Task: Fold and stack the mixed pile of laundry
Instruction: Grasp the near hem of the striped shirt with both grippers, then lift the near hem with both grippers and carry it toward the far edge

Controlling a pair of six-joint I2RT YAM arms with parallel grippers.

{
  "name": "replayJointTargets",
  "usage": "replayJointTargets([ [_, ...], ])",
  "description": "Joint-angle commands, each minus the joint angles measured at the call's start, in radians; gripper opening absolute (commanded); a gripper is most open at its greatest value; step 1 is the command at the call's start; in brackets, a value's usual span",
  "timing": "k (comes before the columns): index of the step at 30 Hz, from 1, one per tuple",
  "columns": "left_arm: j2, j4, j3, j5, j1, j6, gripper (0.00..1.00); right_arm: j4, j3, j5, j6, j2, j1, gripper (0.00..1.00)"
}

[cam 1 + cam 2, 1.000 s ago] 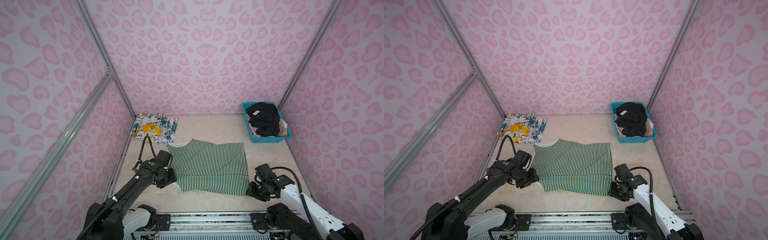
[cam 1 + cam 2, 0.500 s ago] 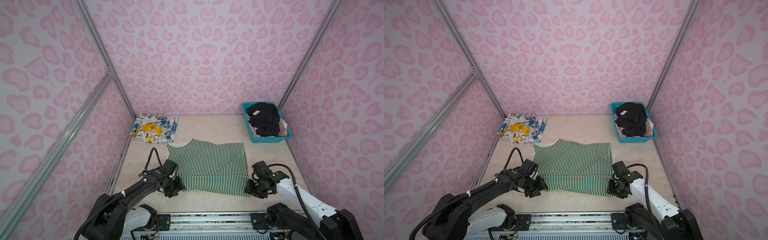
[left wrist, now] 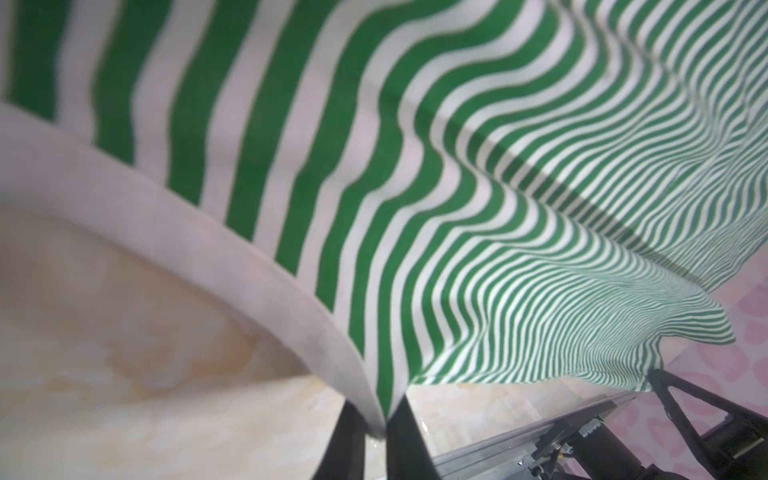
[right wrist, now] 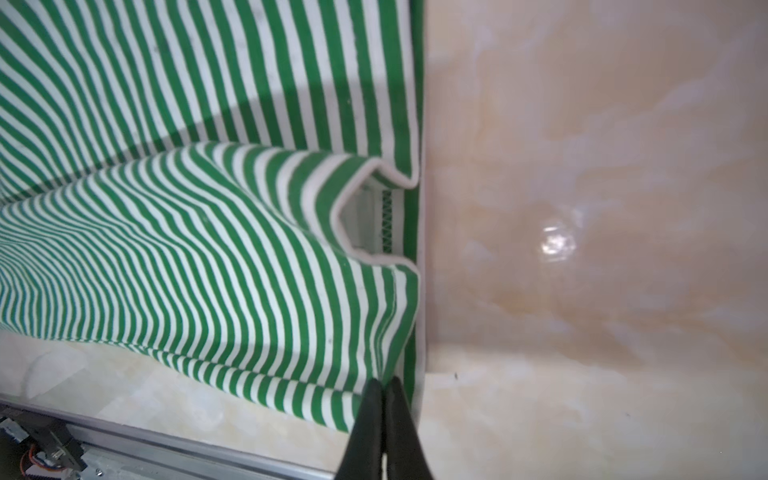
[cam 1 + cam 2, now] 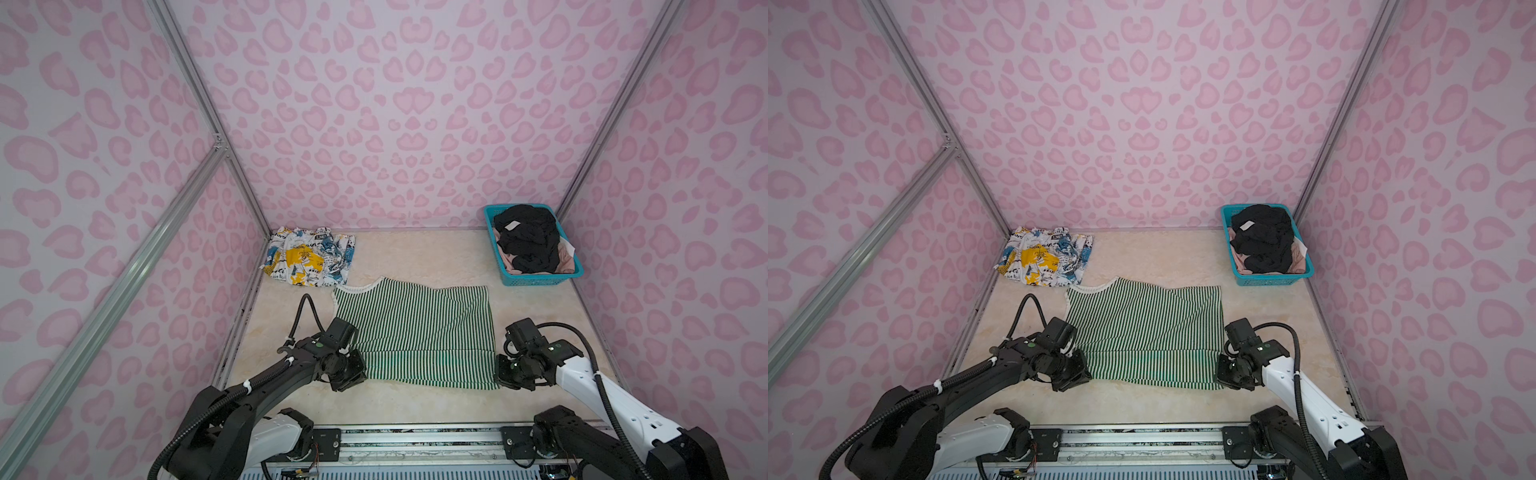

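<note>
Beige marbled tabletop. The green-and-white striped knit top is spread flat at mid-table, its long axis running left to right, its bulk lying beyond both claws toward the back wall. A white garment splashed with blue and yellow is seen at the far left; a teal plastic mesh basket at the far right holds a crumpled black garment. The left gripper is clenched on the top's white-trimmed near-left corner — the right gripper on its near-right hem corner. A fold carried away from the robot is judged likely next.
</note>
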Motion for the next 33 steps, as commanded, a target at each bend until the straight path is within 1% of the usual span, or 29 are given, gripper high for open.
replayJointTargets([
  [1, -0.024, -0.133, 0.045, -0.021, 0.001, 0.051, 0.06, -0.048, 0.022, 0.011, -0.006, -0.024, 0.001, 0.00],
  [4, -0.037, -0.226, 0.096, -0.026, 0.001, 0.083, 0.02, -0.068, 0.059, 0.044, -0.022, -0.067, 0.002, 0.00],
  [11, -0.043, -0.369, 0.236, -0.057, 0.002, 0.144, 0.02, -0.103, 0.202, 0.061, -0.133, -0.157, 0.003, 0.00],
  [18, -0.055, -0.450, 0.359, -0.086, 0.022, 0.172, 0.02, -0.093, 0.293, 0.045, -0.230, -0.216, 0.004, 0.00],
  [21, -0.057, -0.467, 0.407, -0.091, 0.054, 0.189, 0.02, -0.082, 0.337, 0.072, -0.260, -0.212, 0.003, 0.00],
  [23, -0.045, -0.437, 0.442, -0.089, 0.101, 0.197, 0.02, -0.040, 0.375, 0.112, -0.277, -0.171, -0.004, 0.00],
  [24, -0.031, -0.413, 0.469, -0.077, 0.129, 0.201, 0.02, -0.012, 0.400, 0.111, -0.289, -0.137, -0.010, 0.00],
  [26, 0.025, -0.363, 0.555, -0.050, 0.193, 0.205, 0.02, 0.057, 0.484, 0.078, -0.328, -0.032, -0.034, 0.00],
  [27, 0.054, -0.337, 0.605, -0.045, 0.208, 0.210, 0.02, 0.086, 0.528, 0.068, -0.344, 0.014, -0.045, 0.00],
  [29, 0.143, -0.311, 0.752, -0.041, 0.239, 0.239, 0.02, 0.127, 0.666, 0.028, -0.373, 0.153, -0.075, 0.00],
  [31, 0.250, -0.310, 0.918, -0.019, 0.266, 0.267, 0.02, 0.130, 0.840, -0.030, -0.409, 0.291, -0.102, 0.00],
  [33, 0.369, -0.334, 1.153, 0.003, 0.280, 0.305, 0.02, 0.084, 1.089, -0.068, -0.475, 0.438, -0.107, 0.00],
])
